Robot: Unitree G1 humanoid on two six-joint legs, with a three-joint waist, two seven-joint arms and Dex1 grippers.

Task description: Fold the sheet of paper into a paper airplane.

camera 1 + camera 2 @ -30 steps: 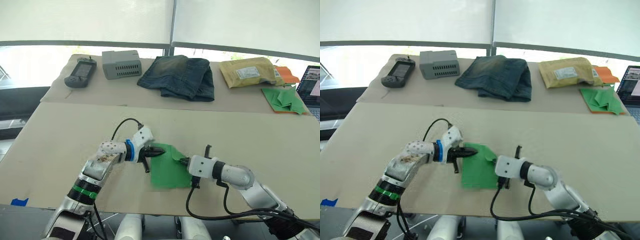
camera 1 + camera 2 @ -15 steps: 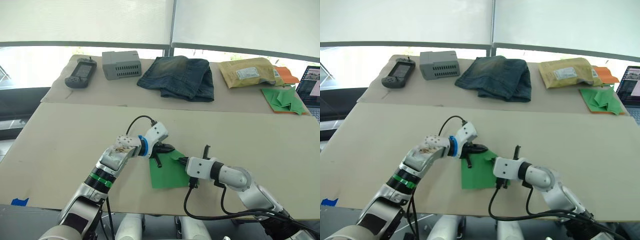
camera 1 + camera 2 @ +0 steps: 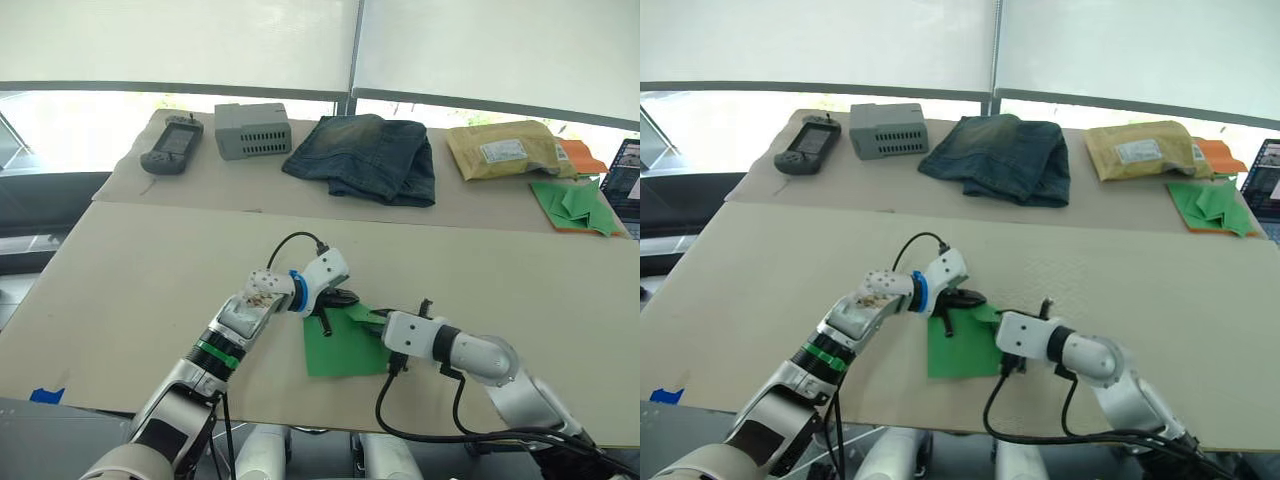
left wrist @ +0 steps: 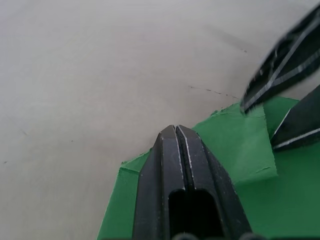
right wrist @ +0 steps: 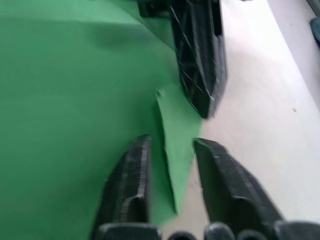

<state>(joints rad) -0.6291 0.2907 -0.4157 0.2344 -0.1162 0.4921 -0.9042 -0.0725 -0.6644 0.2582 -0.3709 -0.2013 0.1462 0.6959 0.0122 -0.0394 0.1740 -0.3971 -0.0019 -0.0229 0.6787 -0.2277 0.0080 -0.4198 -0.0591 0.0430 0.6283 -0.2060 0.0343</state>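
Lower centre of frame: left gripper point(image 4: 175, 131) closed, pinning the sheet of paper point(image 3: 343, 345); right gripper point(image 5: 170, 147) open astride the folded corner. Risk: sheet could skid on the desk point(image 3: 150, 270), skewing the crease.

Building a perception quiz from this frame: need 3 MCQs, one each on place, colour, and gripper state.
1. Where does the bright green sheet of paper lie?
A. On the near beige table, between the two grippers
B. On the folded blue denim jeans
C. Under the grey vented box

2. What colour sheet lies under the heap of green paper pieces at the far right?
A. Blue
B. Orange
C. White

3. How do the left gripper fingers stand?
A. Wide apart
B. Pressed together
C. Clamped on the jeans

Answers:
1 A: the head views show the sheet on the near table, with the left gripper and right gripper at its far edge.
2 B: an orange edge shows at the heap.
3 B: the left wrist view shows the two fingers meeting at their tips over the paper's corner.
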